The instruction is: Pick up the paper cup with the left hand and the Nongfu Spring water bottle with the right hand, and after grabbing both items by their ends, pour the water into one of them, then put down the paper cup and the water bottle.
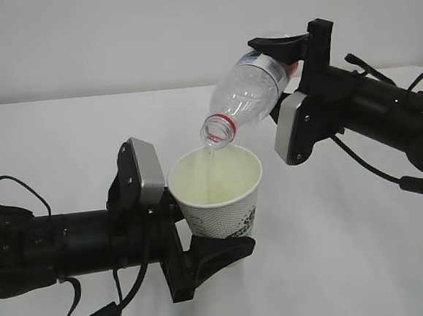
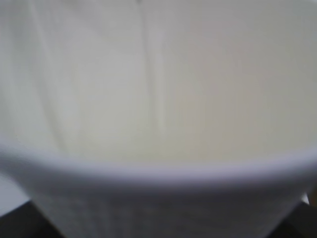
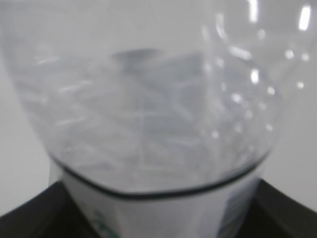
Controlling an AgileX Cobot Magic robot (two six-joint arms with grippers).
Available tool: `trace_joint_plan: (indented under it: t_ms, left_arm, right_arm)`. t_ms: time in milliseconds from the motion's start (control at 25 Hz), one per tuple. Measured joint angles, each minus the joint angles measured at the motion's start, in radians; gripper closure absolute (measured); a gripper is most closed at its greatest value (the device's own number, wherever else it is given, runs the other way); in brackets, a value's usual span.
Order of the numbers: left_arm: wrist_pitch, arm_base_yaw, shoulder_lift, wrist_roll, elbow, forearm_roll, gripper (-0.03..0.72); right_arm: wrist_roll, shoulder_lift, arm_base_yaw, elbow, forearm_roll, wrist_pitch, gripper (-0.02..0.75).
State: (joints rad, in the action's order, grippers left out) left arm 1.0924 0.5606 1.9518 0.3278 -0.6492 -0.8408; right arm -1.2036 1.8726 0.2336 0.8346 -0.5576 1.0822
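Observation:
My left gripper (image 1: 187,215) is shut on the white paper cup (image 1: 222,201) and holds it upright above the table, with one grey pad (image 1: 148,174) at its rim side. The cup's cream inside fills the left wrist view (image 2: 158,99). My right gripper (image 1: 286,86) is shut on the label end of the clear Nongfu Spring water bottle (image 1: 246,89). The bottle is tilted, with its open mouth and red neck ring just over the cup. A thin stream of water (image 1: 210,164) runs into the cup. In the right wrist view the ribbed bottle (image 3: 148,109) blocks nearly everything.
The white table (image 1: 351,257) lies under both arms, with a pale wall behind. Black cables hang from each arm. No other object shows.

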Motion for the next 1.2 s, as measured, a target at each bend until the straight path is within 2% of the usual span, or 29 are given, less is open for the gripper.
trace_joint_plan:
  t_ms: [1200]
  left_arm:
    - [0.000,0.000,0.000,0.000,0.000,0.000,0.124]
  right_arm:
    - [-0.023,0.000,0.000,0.000,0.001,0.000,0.206]
